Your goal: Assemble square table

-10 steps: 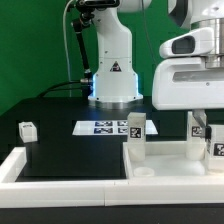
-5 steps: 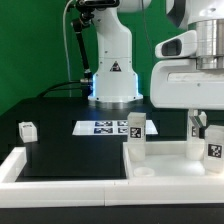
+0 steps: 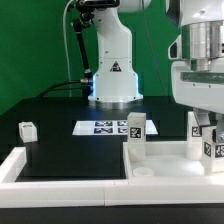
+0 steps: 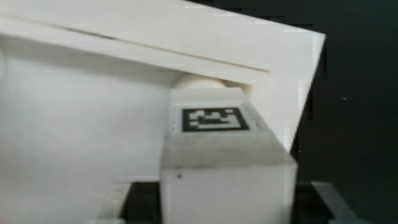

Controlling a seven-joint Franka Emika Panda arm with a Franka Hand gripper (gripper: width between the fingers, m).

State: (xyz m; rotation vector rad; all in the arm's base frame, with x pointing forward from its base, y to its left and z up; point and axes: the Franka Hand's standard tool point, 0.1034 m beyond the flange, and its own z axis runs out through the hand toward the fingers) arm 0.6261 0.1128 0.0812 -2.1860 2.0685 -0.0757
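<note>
Fingers [image 3: 199, 121] clamp a white leg [image 4: 217, 160] bearing a black-and-white tag [image 4: 212, 118]; its end meets the white tabletop [image 4: 89, 100].

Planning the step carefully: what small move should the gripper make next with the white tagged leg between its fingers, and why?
Probably rotate the wrist to screw the short white plastic leg into the corner of the large white square table top. The gripper looks closed on this upright leg, whose end meets that corner; full seating cannot be seen.
</note>
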